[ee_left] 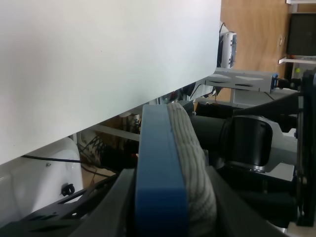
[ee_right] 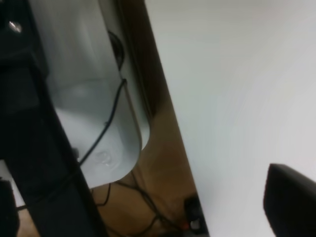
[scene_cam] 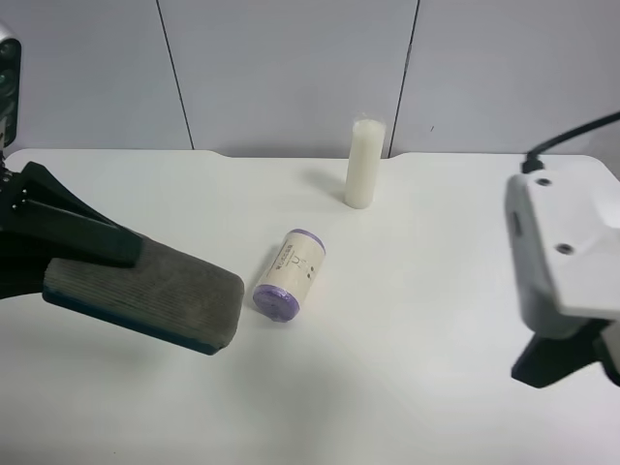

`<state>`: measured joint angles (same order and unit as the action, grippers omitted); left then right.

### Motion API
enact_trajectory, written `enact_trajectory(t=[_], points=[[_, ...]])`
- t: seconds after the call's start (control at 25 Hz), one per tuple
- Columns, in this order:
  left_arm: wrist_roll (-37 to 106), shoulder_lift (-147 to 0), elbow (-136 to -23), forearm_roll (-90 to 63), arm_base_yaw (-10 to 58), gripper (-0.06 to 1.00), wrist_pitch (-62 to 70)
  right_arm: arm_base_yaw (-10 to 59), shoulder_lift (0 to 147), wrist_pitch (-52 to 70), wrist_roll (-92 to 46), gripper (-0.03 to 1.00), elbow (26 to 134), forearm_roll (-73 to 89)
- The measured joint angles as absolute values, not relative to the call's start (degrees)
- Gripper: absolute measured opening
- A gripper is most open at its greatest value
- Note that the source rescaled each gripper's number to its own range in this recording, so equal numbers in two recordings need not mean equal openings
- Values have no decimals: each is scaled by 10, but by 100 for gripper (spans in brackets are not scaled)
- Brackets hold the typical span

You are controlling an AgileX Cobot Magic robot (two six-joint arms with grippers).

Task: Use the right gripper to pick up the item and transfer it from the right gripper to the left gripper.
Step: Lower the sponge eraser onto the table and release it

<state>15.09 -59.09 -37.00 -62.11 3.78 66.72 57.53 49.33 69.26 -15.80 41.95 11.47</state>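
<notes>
The item [scene_cam: 165, 295], a flat block with a dark grey felt top and a blue base, is held above the white table [scene_cam: 407, 339] by the arm at the exterior high view's left. The left wrist view shows it to be my left gripper [ee_left: 173, 212], shut on the item [ee_left: 163, 163] with a finger on each flat face. In the exterior high view the left gripper [scene_cam: 116, 262] grips the item's near end. My right gripper [scene_cam: 560, 360], under its white bracket, is at the right, far from the item. In the right wrist view its fingers [ee_right: 291, 200] stand wide apart and hold nothing.
A white pillar candle [scene_cam: 364, 163] stands upright at the back of the table. A cream-labelled roll with purple ends [scene_cam: 290, 274] lies on its side mid-table, just right of the held item. The right wrist view looks past the table's edge [ee_right: 170, 113] to the floor and cables.
</notes>
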Motion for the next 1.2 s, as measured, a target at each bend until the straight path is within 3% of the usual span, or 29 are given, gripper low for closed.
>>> enact_trajectory(t=[0.6, 1.2], points=[[153, -591, -370, -621, 38, 3, 676, 575, 171, 648, -91, 99, 310, 51], [153, -591, -370, -621, 38, 3, 676, 575, 103, 615, -55, 99, 278, 35]])
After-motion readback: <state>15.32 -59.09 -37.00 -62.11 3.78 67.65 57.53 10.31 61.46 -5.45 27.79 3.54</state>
